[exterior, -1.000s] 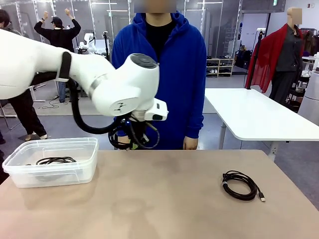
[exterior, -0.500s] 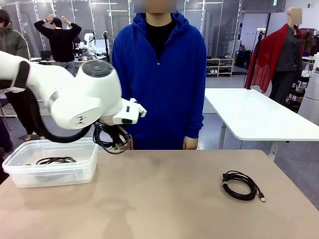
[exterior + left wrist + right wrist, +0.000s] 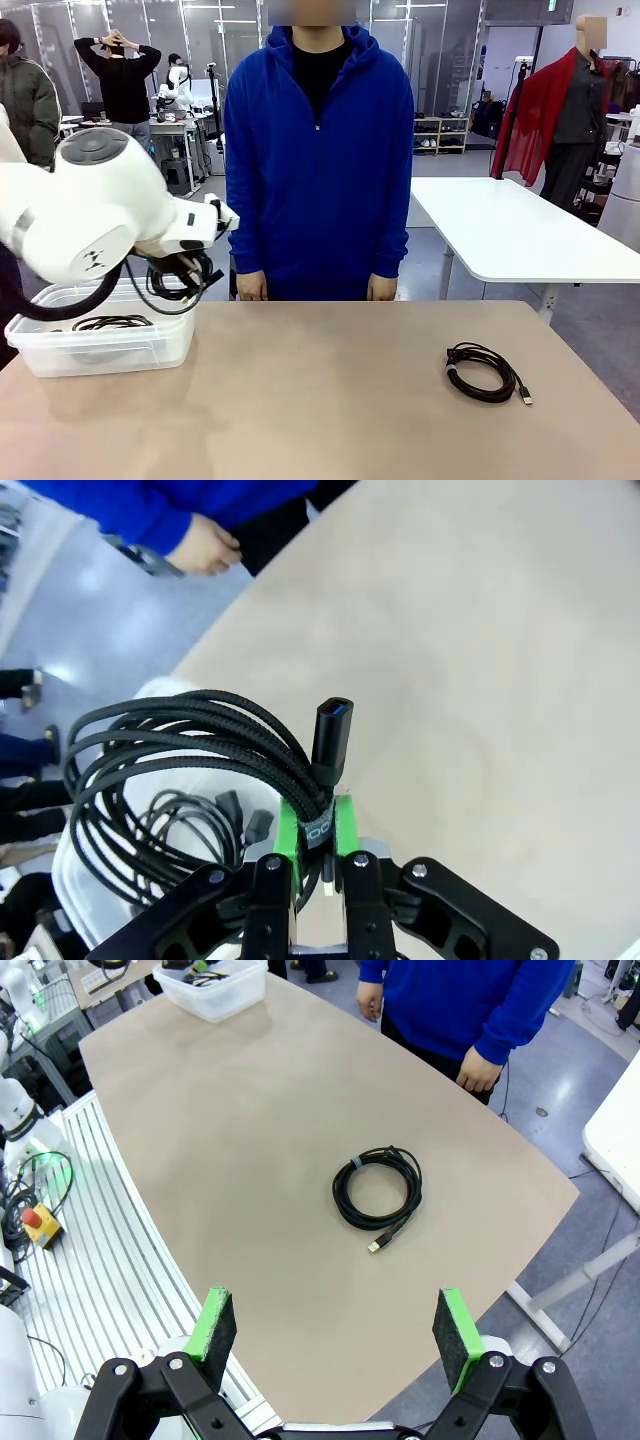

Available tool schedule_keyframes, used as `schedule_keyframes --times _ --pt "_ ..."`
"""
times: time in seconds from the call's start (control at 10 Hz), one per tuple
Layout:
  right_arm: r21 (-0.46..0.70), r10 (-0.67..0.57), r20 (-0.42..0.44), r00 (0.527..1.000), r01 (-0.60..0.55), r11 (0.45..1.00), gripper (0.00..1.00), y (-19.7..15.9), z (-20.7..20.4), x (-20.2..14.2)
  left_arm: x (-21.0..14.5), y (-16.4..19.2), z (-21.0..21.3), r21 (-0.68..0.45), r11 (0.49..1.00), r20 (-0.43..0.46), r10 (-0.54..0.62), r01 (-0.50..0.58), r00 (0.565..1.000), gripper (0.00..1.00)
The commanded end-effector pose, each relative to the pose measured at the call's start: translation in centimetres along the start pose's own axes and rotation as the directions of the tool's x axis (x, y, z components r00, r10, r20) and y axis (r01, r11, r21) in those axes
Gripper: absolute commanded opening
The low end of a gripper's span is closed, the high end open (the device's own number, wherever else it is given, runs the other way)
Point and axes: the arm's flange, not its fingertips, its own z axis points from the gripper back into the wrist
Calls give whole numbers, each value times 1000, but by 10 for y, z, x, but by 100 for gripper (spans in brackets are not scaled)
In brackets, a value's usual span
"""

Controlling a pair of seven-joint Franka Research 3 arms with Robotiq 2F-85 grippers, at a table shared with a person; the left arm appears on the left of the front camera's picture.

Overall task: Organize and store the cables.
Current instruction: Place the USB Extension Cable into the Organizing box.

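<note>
While left tool [image 3: 308, 825] clamps coiled black braided cable [image 3: 150, 735] over clear plastic bin [image 3: 60, 358] at left edge of worktop [image 3: 320, 400], right tool [image 3: 335, 1325] gapes empty.

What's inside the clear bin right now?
In the bin, one black coiled cable lies on the floor. The left arm and its held coil cover the far right corner.
</note>
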Motion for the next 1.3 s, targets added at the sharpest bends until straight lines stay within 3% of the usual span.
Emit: schedule_keyframes --times 0.0,0.3,0.4,0.5,1.0,1.2 --pt "-5 0 -1 1000 0 1000 100 -1 -1 0 -25 15 6 -39 999 43 21 -19 999 16" --pt "-5 0 -1 1000 0 1000 100 -1 -1 0 -46 21 16 -38 999 82 11 -8 997 16" --pt "-5 0 -1 1000 0 1000 100 -1 -1 0 -47 23 16 -19 996 120 83 -82 989 16" --pt "-5 0 -1 1000 0 1000 100 -1 -1 0 -38 17 3 -28 999 34 26 -25 999 16" --pt "-5 0 -1 1000 0 1000 100 -1 -1 0 -41 13 2 -32 999 42 33 -32 999 16" --pt "-5 0 -1 1000 0 1000 100 -1 -1 0 -49 33 9 -73 997 -12 19 -20 1000 16"
